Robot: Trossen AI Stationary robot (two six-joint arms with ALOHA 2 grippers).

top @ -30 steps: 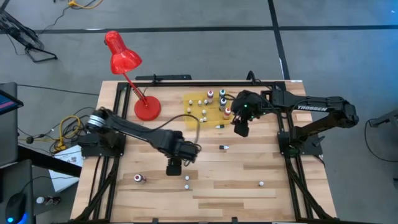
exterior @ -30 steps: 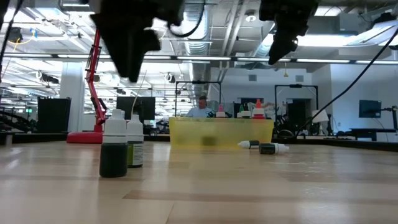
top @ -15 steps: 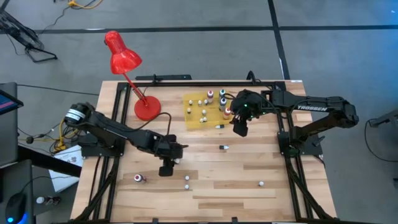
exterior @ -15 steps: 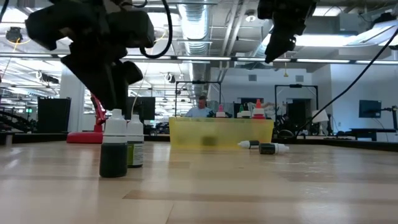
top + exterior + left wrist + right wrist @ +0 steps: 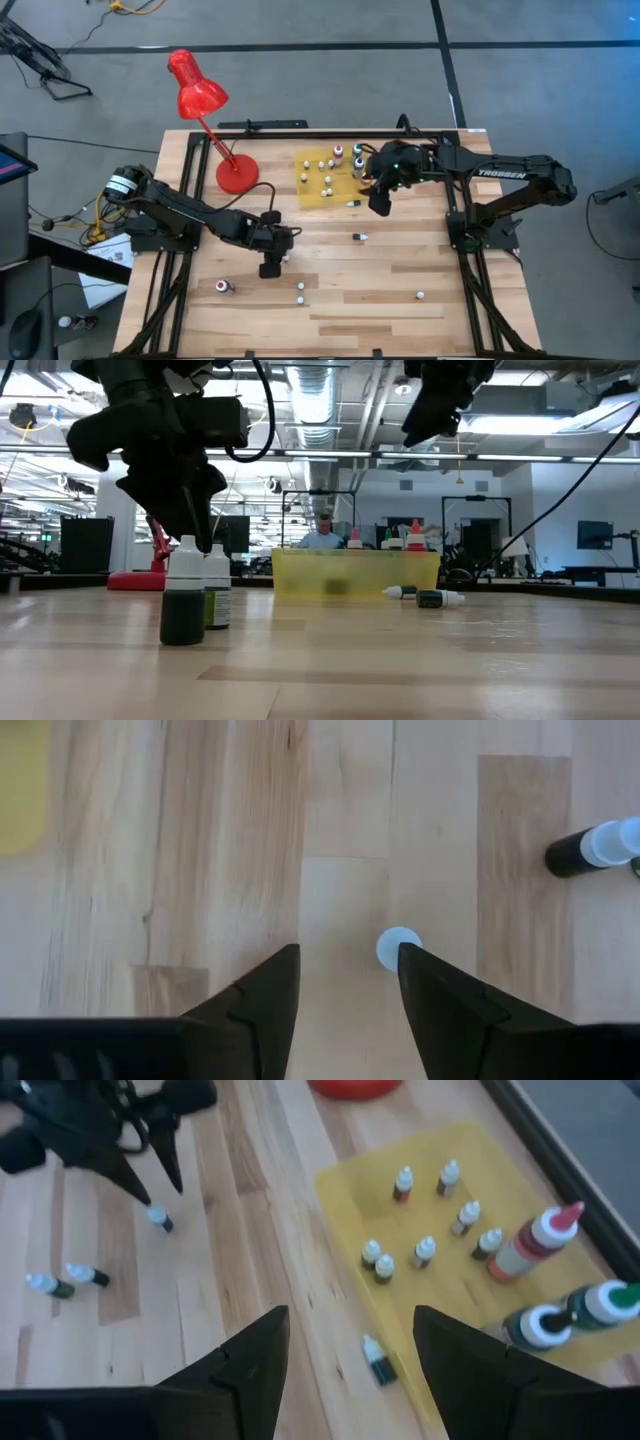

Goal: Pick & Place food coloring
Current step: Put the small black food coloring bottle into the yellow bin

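The food coloring is a scatter of tiny pale-capped bottles. Several stand on the yellow mat [image 5: 318, 183] [image 5: 430, 1190]; others stand or lie on the wooden table. My left gripper [image 5: 270, 270] [image 5: 348, 948] hangs open, pointing steeply down, just above one upright bottle [image 5: 158, 1218]. That bottle's white cap [image 5: 398, 948] shows right at one fingertip. A dark bottle [image 5: 590, 848] lies farther off. My right gripper [image 5: 378, 208] [image 5: 350, 1315] hovers open, high by the mat's right edge, over a lying bottle [image 5: 378, 1360].
A red desk lamp [image 5: 205, 110] stands at the far left on its round base [image 5: 236, 172]. Taller bottles [image 5: 535, 1240] stand at the mat's far right. Two green bottles [image 5: 183, 600] stand near the front edge; single bottles sit front left [image 5: 225, 287] and front right [image 5: 420, 295].
My left gripper has come down toward the table and a little toward its left edge, tipping to point more steeply down, its opening unchanged. My right gripper has tipped slightly and moved a little up and to the left. No bottle has moved.
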